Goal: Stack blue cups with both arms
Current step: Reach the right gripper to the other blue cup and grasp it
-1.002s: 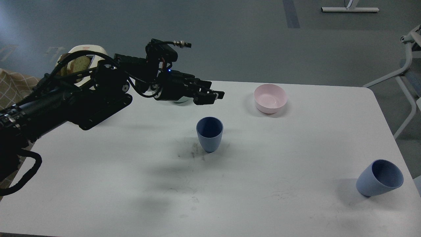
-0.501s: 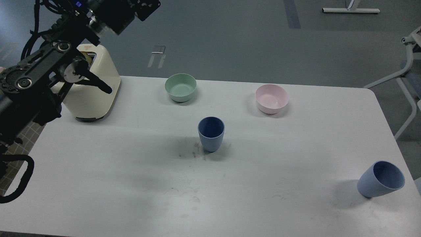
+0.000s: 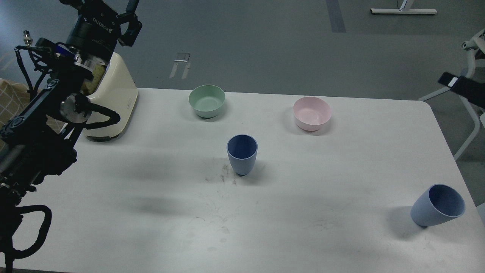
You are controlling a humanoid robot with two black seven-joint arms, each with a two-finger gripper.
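The slate blue cup point(image 3: 241, 157) stands upright at the middle of the white table point(image 3: 341, 182). The lighter periwinkle cup point(image 3: 435, 206) stands upright near the table's front right corner. My left arm rises along the left edge. Its gripper point(image 3: 133, 18) is high at the back left, above the cream appliance and far from both cups. Its two fingers stand apart and hold nothing. A black end of my right arm point(image 3: 460, 86) shows at the right edge, beyond the table. Its fingers cannot be told apart.
A mint-green bowl point(image 3: 207, 100) and a pink bowl point(image 3: 311, 113) sit at the back of the table. A cream appliance point(image 3: 113, 102) stands at the back left corner under my left arm. A white metal frame point(image 3: 470, 76) stands off the table's right side.
My left arm has swung from above the table's middle up and back to the far left, uncovering the mint-green bowl. The black end of my right arm has come into view. Neither cup has moved.
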